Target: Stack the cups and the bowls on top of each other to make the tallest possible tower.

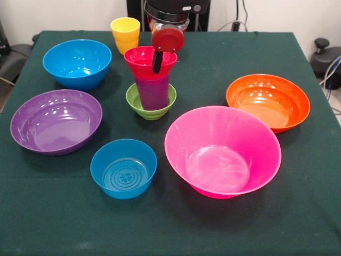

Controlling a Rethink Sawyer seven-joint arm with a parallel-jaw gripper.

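The tower stands mid-table: a small green bowl (151, 106) holds the translucent purple cup (152, 92), and a small red bowl (143, 60) sits on the cup's top. My gripper (158, 61) comes down from the top edge and reaches into the red bowl at its rim. Whether it grips the bowl does not show. The yellow cup (125, 33) stands upright at the far side, left of the gripper. The orange cup is hidden or out of view.
Around the tower stand a mid-sized blue bowl (77, 63) at far left, a purple bowl (56, 121) at left, a small blue bowl (123, 168) near the front, a large pink bowl (222, 151) at front right and an orange bowl (268, 101) at right.
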